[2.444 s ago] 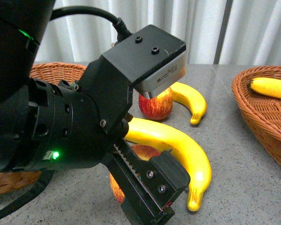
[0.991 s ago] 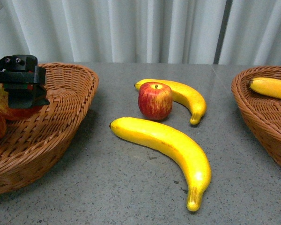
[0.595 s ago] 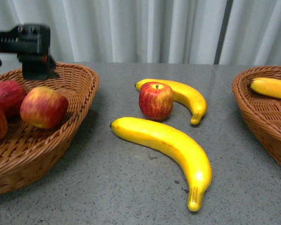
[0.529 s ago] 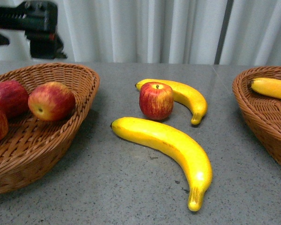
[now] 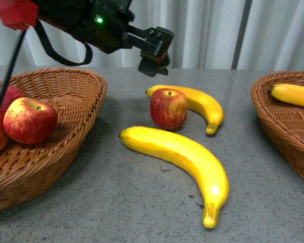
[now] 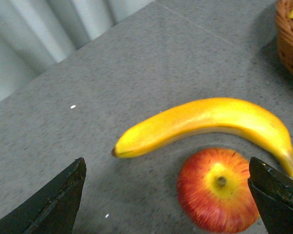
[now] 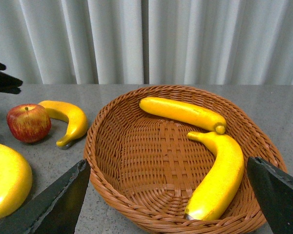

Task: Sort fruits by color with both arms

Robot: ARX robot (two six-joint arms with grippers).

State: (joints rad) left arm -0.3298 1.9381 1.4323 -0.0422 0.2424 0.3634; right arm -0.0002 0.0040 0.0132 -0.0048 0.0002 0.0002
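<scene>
Overhead, the left gripper (image 5: 154,62) hung with its jaws spread wide and empty over the lone table apple (image 5: 168,108), which lay near a banana (image 5: 202,104). The right gripper (image 7: 167,163) (also agape, holding nothing) faced the right basket (image 7: 112,161) containing two more bananas (image 7: 183,111), while red apples (image 5: 30,120) sat in the left basket (image 5: 81,96)

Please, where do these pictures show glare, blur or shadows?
Front view: sharp, small glare near the tip of the near banana, soft shadow beside the left basket. Left wrist view: the apple looks slightly soft. Right wrist view: even light, no strong glare.
</scene>
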